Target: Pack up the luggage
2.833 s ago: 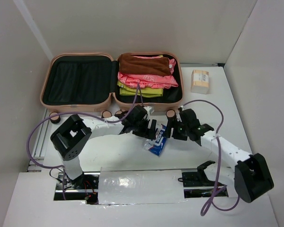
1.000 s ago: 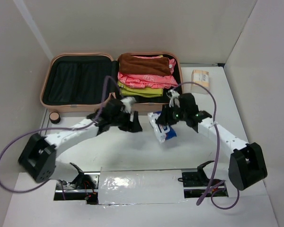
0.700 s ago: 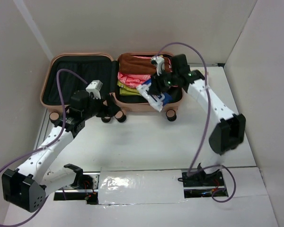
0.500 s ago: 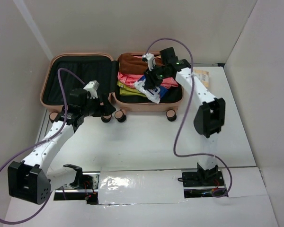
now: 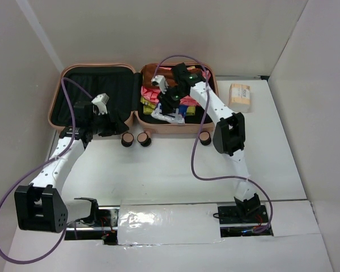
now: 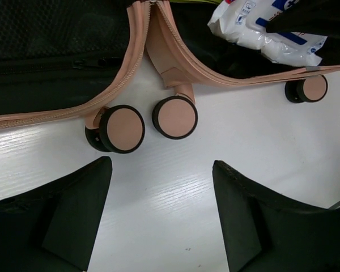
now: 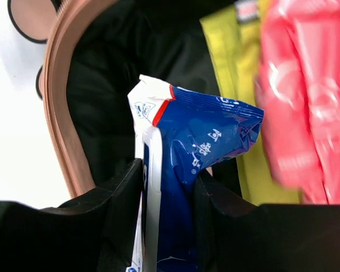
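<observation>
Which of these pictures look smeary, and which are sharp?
Right wrist view: pink cloth blurred, blue packet sharp. Left wrist view: wheels crisp, sheen on the table. Top view: even light, soft shadows.

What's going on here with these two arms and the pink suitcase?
Two robot arms are packing the open luggage. The right gripper, jaws shut on a blue-and-white packet, holds it over the near part of the right half, beside the folded clothes already there. The left gripper hovers with jaws open and empty above the table by the wheels. A small box sits on the table to the right.
</observation>
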`<state>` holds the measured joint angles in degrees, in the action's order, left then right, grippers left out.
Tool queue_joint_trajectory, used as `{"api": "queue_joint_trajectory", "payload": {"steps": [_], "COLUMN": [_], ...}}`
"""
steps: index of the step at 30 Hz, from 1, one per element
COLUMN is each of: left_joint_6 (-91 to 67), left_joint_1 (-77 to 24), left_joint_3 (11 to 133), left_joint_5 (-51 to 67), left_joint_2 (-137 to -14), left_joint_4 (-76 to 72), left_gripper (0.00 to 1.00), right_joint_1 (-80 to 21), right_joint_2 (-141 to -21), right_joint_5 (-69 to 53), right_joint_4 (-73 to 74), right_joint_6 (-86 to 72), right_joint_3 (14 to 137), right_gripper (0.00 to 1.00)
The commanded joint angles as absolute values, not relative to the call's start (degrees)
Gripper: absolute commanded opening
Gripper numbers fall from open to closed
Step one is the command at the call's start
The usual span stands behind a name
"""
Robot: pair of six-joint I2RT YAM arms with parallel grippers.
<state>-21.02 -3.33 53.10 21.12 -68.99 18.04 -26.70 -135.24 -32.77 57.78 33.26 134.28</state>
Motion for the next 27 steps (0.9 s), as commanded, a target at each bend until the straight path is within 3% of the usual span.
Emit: {"api": "queue_joint_trajectory", "payload": {"steps": [1, 6, 8, 9, 11, 17, 27], "left_joint_6": [-18.1, -17.6, -17.6, -17.6, -17.6, -18.1, -19.8], "left_joint_1": [-2.4, -1.8, -1.8, -1.8, -1.8, -1.8, -4.9], "left_joint_3": [56.0, 56.0, 56.0, 56.0, 55.5, 57.2, 66.7], "left_joint_5": [24.2, 25.2, 25.8, 25.8, 26.3, 27.6, 28.1], "left_joint_2": [-71.2, -72.8, -73.4, -73.4, -73.4, -74.7, -79.3], "left_joint_4": [18.5, 18.0, 17.5, 17.5, 16.9, 13.8, 8.8], "left_gripper": [0.84, 0.84, 0.84, 0.84, 0.84, 0.84, 0.84], "right_joint_1": [-29.6, -31.6, -32.2, -32.2, -32.2, -27.8, -13.4], "right_joint_2": [-138.3, -139.0, -139.7, -139.7, -139.7, -131.7, -116.7], "right_joint_5": [-36.6, -36.6, -36.6, -36.6, -34.1, -29.9, -27.6], "right_joint_4": [53.4, 51.3, 50.6, 50.6, 51.3, 44.9, 33.2], "right_joint_6": [35.7, 35.7, 35.7, 35.7, 34.7, 29.1, 6.4], "right_joint_3": [136.4, 136.2, 136.1, 136.1, 137.4, 138.0, 130.4], "right_gripper": [0.31, 0.32, 0.50, 0.50, 0.79, 1.00, 1.00]}}
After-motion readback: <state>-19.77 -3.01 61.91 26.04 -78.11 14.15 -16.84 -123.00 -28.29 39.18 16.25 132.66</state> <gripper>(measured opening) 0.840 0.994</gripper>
